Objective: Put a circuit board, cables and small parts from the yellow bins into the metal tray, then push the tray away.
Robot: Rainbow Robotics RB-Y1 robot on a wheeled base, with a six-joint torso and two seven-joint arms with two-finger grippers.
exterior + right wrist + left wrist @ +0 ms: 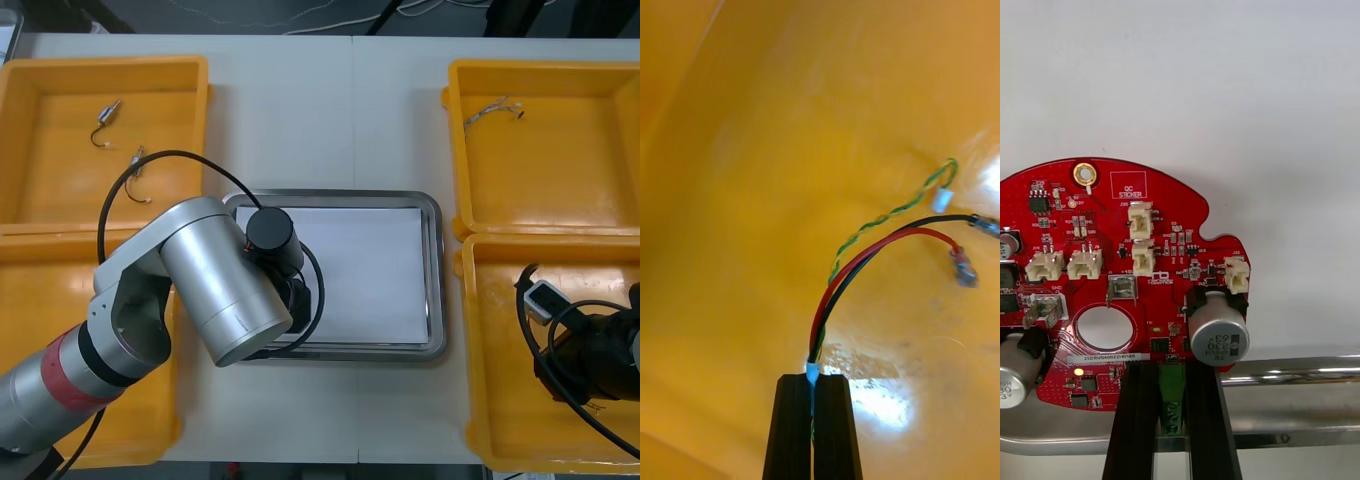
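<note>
On the bench (330, 100) two jobs run at once, and the one that matters is over the metal tray (432, 290). The left arm reaches across the tray's left side. Its left end effector (1174, 420) is clamped on a green connector (1171, 390) at the edge of the circuit board (1112, 225). The board hangs over the tray's white inside, with the held edge just beside the near rim. Whether it already rests on the tray I cannot tell.

To set it down well, I would lower it level until the whole underside sits on the white surface. The held edge should stay inside the rim, not on it, before the fingers part. Placing it toward the left would leave room for what comes after.

In the near right yellow bin (500, 400) the right end effector (812, 427) is pinched together on the cables (865, 259) — red, black and a twisted green-and-yellow one. It holds them partway along the bundle, and the rest trails onto the bin floor. That grip looks thin, so a slow, straight lift should keep the loose ends from catching on the bin wall. It should probably wait until the left arm is out of the way.

The small metal parts (105, 122) lie in the far left bin, untouched.
</note>
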